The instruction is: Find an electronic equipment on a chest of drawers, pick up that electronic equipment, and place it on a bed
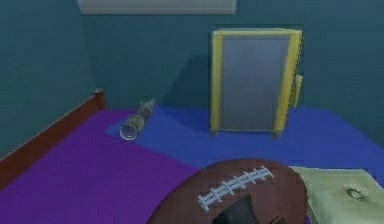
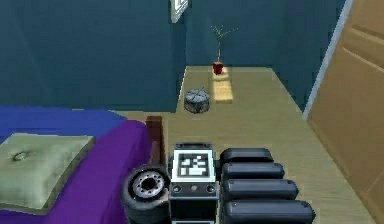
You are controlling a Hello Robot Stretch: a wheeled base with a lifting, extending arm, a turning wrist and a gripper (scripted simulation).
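A bed (image 1: 60, 175) with a purple and blue cover spreads across the forward view, with a wooden side rail (image 1: 50, 135) at its left. The same bed (image 2: 100, 135) lies at the arm side view's left, under a green pillow (image 2: 40, 160). My arm's dark bar (image 2: 262, 185) lies low at the bottom edge, with a white marked square (image 2: 195, 165) at its end. Left of the square is the gripper's round dark body (image 2: 148, 192), at the bed's edge. Its far end cannot be made out, so I cannot tell whether it holds anything.
On the bed lie a brown football (image 1: 235, 195), a pillow (image 1: 345, 190) and a grey bat-like cylinder (image 1: 137, 122). A yellow-framed grey panel (image 1: 255, 80) leans at the wall. On the tan floor stand a red-potted plant (image 2: 217, 66) and a grey lump (image 2: 197, 98). A door (image 2: 355, 100) is at the right.
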